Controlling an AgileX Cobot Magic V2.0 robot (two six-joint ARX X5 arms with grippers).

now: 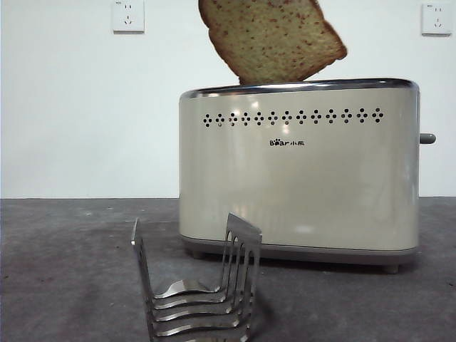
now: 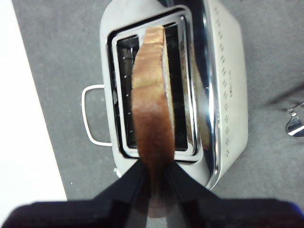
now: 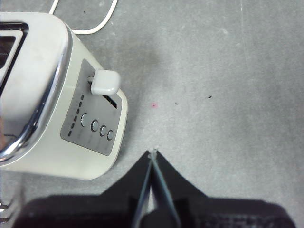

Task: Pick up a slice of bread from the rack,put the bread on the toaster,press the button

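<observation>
One left gripper (image 2: 154, 173) is pinching the slice of bread (image 2: 152, 109) over the toaster (image 2: 223, 95) slot; right gripper (image 3: 153, 156) is hanging pressed closed beside the button (image 3: 105, 82).

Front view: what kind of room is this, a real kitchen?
Probably a test bench staged as a kitchen: a toaster and steel rack stand on a bare grey table before a plain white wall with sockets.

White wall (image 1: 71, 107), two sockets (image 1: 128, 16), grey tabletop (image 1: 64, 271)
</observation>
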